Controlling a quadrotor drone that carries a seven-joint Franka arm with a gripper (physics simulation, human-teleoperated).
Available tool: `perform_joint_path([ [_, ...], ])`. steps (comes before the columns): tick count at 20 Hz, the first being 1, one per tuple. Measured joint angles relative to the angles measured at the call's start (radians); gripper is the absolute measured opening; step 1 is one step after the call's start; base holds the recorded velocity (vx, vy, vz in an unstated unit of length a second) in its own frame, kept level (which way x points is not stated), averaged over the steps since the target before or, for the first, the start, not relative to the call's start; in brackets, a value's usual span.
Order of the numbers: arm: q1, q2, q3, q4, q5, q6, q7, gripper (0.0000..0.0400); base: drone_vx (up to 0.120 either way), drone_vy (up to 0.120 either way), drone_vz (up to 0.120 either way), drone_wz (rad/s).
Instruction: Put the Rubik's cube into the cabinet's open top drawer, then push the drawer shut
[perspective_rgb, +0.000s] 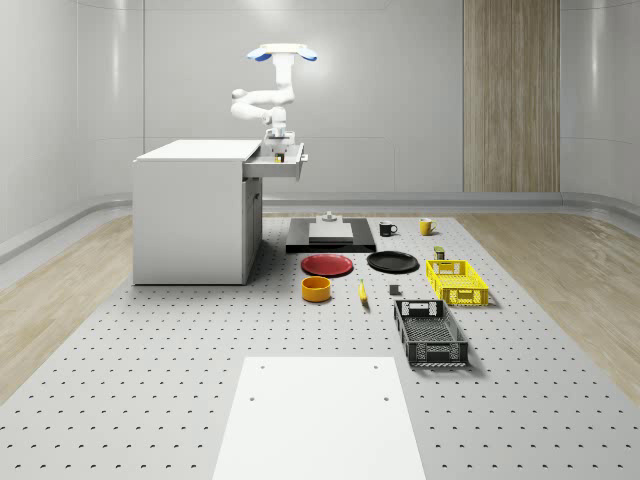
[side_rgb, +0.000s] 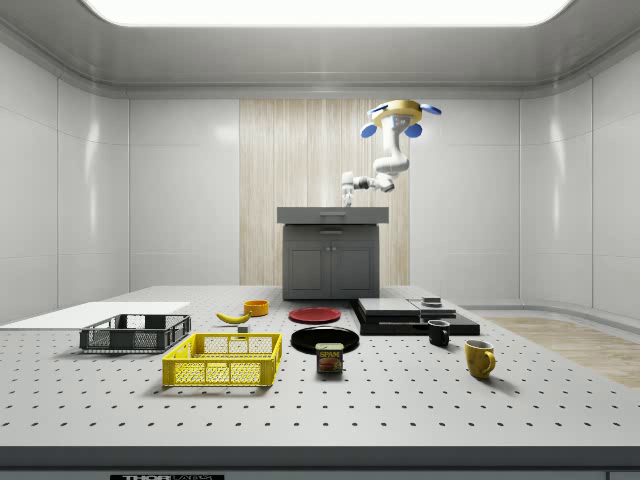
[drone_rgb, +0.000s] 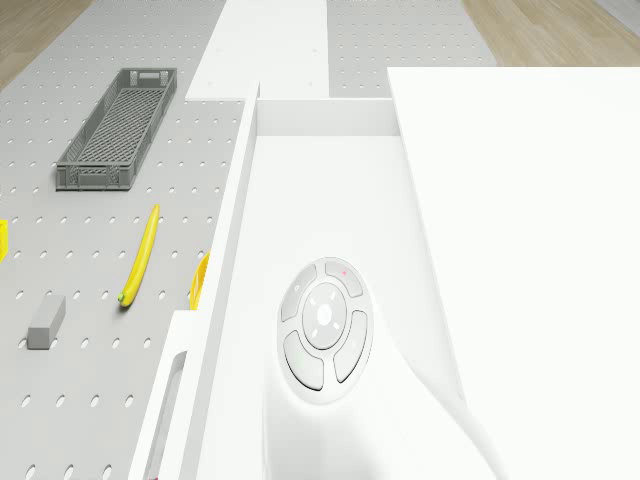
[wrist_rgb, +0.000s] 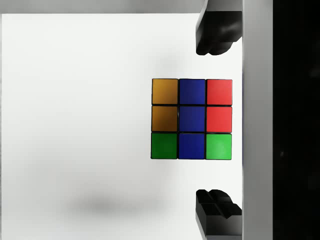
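Wrist view gives me the multicoloured Rubik's cube (wrist_rgb: 192, 119) lying on the open white drawer's floor (wrist_rgb: 75, 100), between my spread black gripper (wrist_rgb: 217, 122) fingers, untouched. My drone (perspective_rgb: 283, 53) hovers over the white cabinet's (perspective_rgb: 190, 215) drawer, cube beneath the gripper.

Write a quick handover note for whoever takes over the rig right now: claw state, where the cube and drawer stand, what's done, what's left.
Claw: open, fingers apart on either side of the Rubik's cube, not touching it.
Drone: hovers over the open top drawer of the cabinet, arm reaching down into it.
Cube: lies on the drawer floor, near one wall.
Done: cube is in the drawer.
Left: lift the claw clear, then push the drawer shut.
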Motion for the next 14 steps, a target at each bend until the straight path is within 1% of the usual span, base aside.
perform_joint_path([
  [7, 0.011, 0.006, 0.027, -0.012, 0.022, -0.019, -0.003, 0.0399, -0.120, 0.120, 0.120, 0.000],
  [8, 0.011, 0.006, 0.028, -0.013, 0.023, -0.021, -0.003, 0.0400, -0.040, 0.120, 0.040, 0.000],
  [14, 0.015, 0.011, 0.033, -0.015, 0.025, -0.027, -0.005, 0.0400, 0.000, 0.120, 0.000, 0.000],
])
